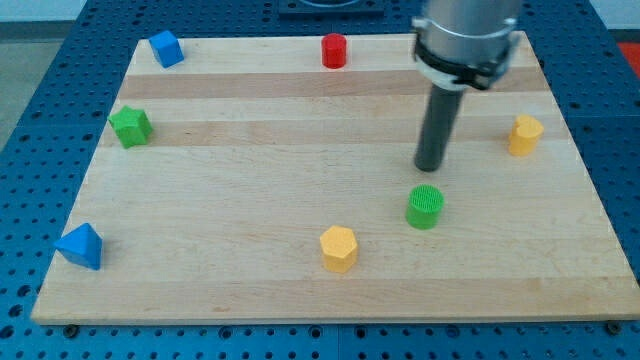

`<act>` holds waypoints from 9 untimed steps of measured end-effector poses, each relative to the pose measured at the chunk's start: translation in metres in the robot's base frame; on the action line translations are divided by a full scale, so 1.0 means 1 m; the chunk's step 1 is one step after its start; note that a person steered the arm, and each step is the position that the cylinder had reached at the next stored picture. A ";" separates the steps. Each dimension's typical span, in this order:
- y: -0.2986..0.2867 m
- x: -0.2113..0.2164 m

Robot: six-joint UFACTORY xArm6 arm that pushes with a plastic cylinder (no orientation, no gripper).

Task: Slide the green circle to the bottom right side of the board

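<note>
Nearest the view's bottom we see a yellow hexagonal block (338, 248) on the pale wooden board (250, 290), with a blue wedge-shaped block (80, 246) at the view's lower left. The ribbed green circle block (425, 207) stands right of centre. My tip (430, 166) sits just above it toward the view's top, close but apart; we have a bare rod, no fingers to spread or press
</note>
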State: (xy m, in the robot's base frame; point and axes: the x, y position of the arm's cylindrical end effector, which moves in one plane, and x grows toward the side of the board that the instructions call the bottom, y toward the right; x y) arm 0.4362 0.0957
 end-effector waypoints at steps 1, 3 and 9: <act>-0.045 0.016; 0.005 0.070; 0.074 0.099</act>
